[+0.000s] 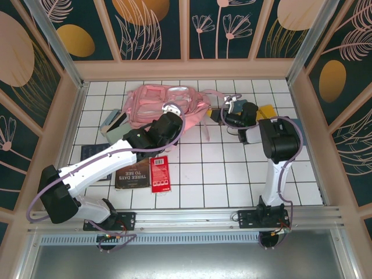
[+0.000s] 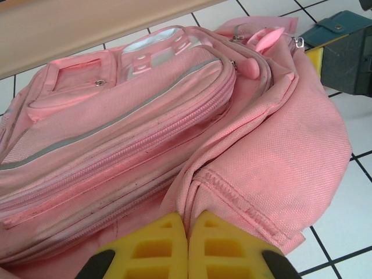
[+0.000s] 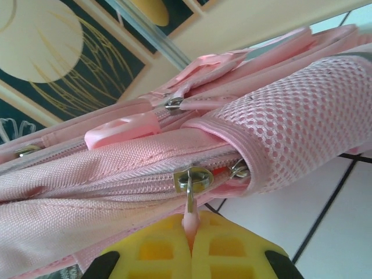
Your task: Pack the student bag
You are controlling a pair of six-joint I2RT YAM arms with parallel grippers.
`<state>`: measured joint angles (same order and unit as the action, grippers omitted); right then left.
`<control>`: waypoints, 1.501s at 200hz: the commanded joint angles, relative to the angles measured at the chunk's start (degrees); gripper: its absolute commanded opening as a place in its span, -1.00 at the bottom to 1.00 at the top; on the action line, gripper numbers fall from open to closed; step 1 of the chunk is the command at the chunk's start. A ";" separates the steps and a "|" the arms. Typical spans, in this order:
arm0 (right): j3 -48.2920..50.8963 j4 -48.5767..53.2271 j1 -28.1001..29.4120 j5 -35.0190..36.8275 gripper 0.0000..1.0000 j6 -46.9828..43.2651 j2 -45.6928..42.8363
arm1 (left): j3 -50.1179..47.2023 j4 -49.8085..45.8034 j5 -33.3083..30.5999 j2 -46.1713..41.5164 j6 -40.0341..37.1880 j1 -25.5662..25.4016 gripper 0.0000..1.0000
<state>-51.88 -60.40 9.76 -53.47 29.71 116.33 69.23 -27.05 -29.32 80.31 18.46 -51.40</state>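
The student bag (image 1: 157, 103) is a large light-pink backpack tilted at the back of the tiled table. My left gripper (image 1: 172, 111) holds up its near side, and in the left wrist view the left gripper (image 2: 187, 220) is shut on a fold of the student bag's (image 2: 174, 128) pink fabric. My right gripper (image 1: 224, 114) is at the bag's right end. In the right wrist view the right gripper (image 3: 190, 225) is shut on the pink pull tab hanging from a metal zipper slider (image 3: 193, 178), just left of the mesh side pocket (image 3: 302, 122).
A brown book (image 1: 131, 173) and a red packet (image 1: 160, 173) lie in front of the bag. A grey flat item (image 1: 113, 123) and a dark notebook (image 1: 93, 153) sit to its left. A yellow object (image 1: 267, 111) lies right of the right gripper. A teal pouch (image 2: 340, 28) lies to the right of the bag.
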 commanded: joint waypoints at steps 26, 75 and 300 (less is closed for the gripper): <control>2.75 12.87 2.03 9.50 -1.00 -15.27 -9.76 | -2.66 6.33 0.31 1.32 3.14 0.40 -1.00; 3.80 19.88 5.91 13.11 -1.00 -22.28 -13.07 | -4.97 10.99 3.98 5.83 6.24 0.33 -1.00; 20.35 22.60 15.51 22.91 -1.00 -27.59 -27.42 | -1.46 14.64 6.12 9.42 8.36 2.19 -0.01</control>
<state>-33.80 -34.48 23.51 -26.06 3.27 90.98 63.75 -19.97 -24.32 92.36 27.62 -50.81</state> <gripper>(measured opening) 0.050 0.412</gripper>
